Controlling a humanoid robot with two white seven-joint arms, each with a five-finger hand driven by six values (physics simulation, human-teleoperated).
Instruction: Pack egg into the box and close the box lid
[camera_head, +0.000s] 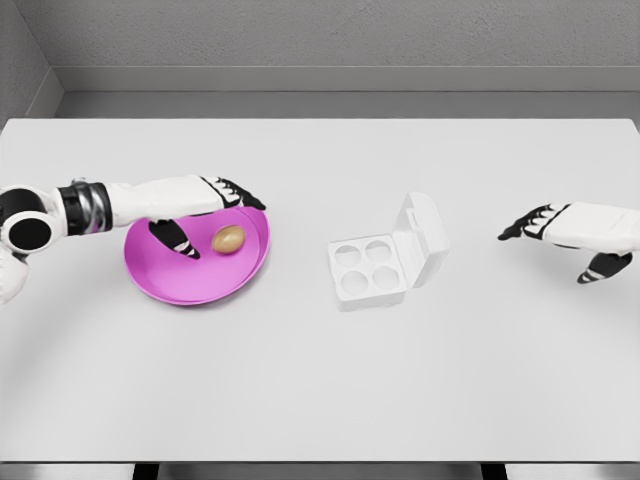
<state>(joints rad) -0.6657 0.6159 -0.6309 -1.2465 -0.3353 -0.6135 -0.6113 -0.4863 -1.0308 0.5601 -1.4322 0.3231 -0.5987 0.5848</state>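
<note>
egg (228, 239) on plate (170, 285), beside left hand (205, 215)

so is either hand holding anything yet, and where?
Nothing held. Left hand hovers open over the plate, fingers apart from the egg. Right hand is open and empty.

The left robot hand (205, 205) covers part of the pink plate's (190, 285) rim.

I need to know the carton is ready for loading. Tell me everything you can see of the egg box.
The egg box is a small white carton, plastic-looking, with four round cups, all empty. Its hinged lid stands open on the right side, tilted upward. It sits on the white table, right of the pink plate. Neither hand touches it.
</note>
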